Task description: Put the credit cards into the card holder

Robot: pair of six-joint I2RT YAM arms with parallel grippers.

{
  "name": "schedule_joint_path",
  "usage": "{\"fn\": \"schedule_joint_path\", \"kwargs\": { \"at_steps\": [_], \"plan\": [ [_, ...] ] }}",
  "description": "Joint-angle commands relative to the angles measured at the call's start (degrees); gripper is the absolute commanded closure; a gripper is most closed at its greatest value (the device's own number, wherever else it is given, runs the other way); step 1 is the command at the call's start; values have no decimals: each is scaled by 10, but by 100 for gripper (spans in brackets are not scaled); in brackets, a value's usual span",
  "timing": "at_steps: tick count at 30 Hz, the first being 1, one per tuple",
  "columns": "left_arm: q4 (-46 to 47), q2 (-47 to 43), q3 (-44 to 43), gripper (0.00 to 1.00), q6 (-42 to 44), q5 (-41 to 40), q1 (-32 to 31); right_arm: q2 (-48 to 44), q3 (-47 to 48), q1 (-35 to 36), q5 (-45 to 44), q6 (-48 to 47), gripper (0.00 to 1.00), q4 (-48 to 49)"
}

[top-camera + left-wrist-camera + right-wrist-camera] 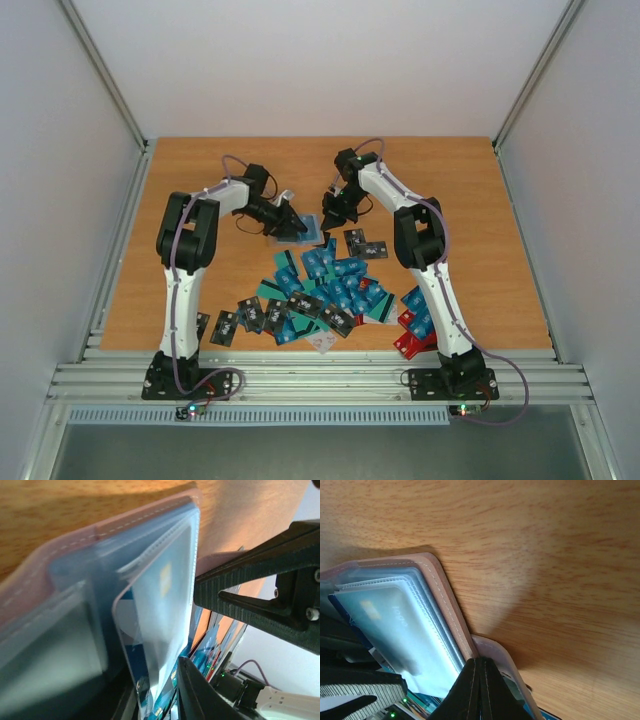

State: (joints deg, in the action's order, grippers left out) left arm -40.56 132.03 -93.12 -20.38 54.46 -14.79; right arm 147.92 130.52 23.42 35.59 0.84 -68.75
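Pinching the card holder (451, 615) rim, right gripper (479, 666) jaws seem closed.

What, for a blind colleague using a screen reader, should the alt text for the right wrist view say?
An open card holder, pinkish-brown with clear plastic sleeves, is seen against a wooden table, a card showing through one sleeve. The right end effector, closed tight, pinches the holder's cover at the bottom edge.
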Motion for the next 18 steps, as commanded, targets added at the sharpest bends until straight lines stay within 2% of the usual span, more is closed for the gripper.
{"fn": "schedule_joint_path", "kwargs": {
  "at_steps": [1,18],
  "plan": [
    [-21,4,-1,76,-8,-28,-18,17,24,14,30,10,98,4],
    [-104,37,-91,64,-10,-113,-35,1,21,15,35,1,99,1]
  ]
}}
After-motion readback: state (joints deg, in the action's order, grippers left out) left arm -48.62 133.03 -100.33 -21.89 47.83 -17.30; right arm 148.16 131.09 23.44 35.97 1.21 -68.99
